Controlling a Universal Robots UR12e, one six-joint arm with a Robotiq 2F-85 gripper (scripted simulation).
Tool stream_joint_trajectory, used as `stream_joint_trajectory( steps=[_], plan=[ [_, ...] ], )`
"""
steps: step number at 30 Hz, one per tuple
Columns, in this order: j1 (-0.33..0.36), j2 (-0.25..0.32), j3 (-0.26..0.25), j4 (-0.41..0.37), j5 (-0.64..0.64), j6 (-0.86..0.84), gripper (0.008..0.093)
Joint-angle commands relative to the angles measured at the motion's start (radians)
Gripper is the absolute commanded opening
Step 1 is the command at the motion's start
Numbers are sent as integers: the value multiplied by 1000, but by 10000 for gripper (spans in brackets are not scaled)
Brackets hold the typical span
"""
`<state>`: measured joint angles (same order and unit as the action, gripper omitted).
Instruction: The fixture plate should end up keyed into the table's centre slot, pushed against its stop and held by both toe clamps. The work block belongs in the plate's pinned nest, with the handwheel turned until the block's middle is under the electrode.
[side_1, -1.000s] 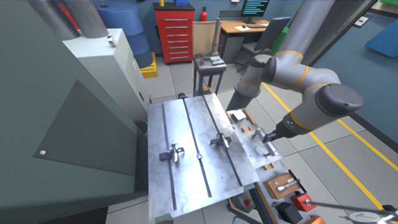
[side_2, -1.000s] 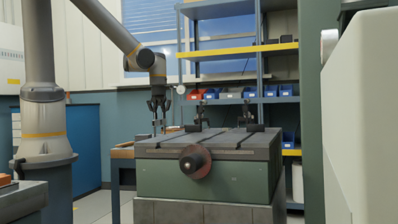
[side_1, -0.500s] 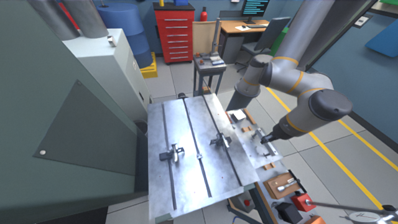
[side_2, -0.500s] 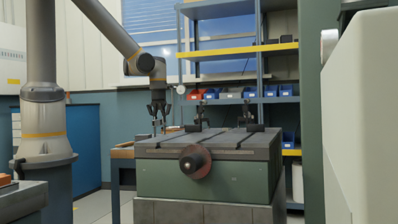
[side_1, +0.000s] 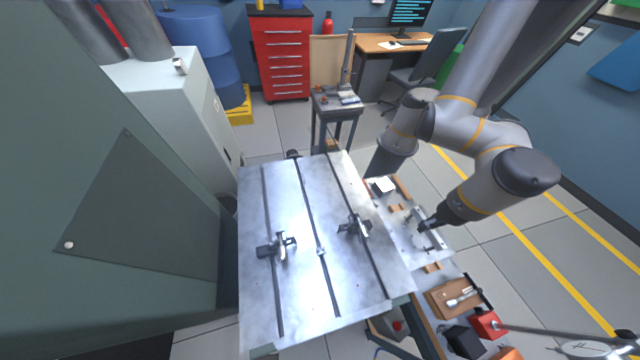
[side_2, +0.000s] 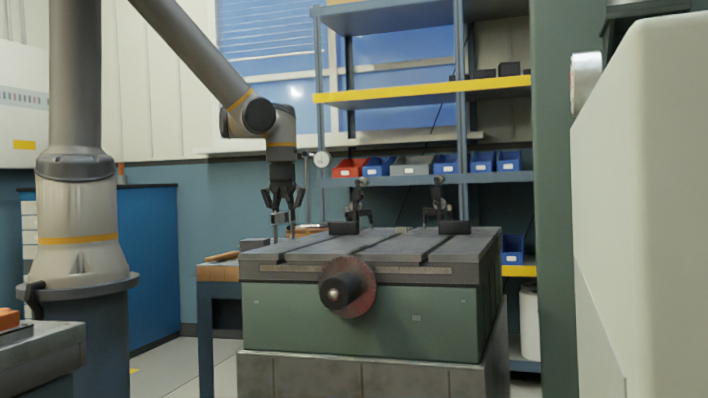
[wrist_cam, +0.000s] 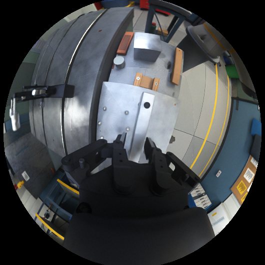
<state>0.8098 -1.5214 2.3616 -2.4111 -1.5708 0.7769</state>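
Observation:
The fixture plate (wrist_cam: 135, 120) is a flat grey plate with small pins and a raised centre rib (side_1: 426, 231), lying on the side bench beside the machine table. My gripper (wrist_cam: 136, 142) hangs over the plate's near end, part open and holding nothing, with the rib running between its fingers. The work block (wrist_cam: 146, 50) sits further along the bench. The machine table (side_1: 310, 240) has three slots. Two toe clamps (side_1: 275, 246) (side_1: 356, 226) stand on the outer slots, and the centre slot (side_1: 317, 245) lies between them. The handwheel (side_2: 346, 287) is on the table's front face.
The green machine column (side_1: 90, 180) rises at the table's far side. Orange wooden stops (wrist_cam: 146, 81) lie on the bench by the plate. A tray with a wrench (side_1: 457, 297) and a red box (side_1: 484, 322) sit at the bench end.

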Motion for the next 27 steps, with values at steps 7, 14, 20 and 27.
stream_joint_trajectory(
  steps=[7,14,20,27],
  plan=[
    [0,0,-1,0,0,0,440],
    [0,0,-1,0,0,0,305],
    [0,0,-1,0,0,0,185],
    [0,0,-1,0,0,0,80]
  ],
)
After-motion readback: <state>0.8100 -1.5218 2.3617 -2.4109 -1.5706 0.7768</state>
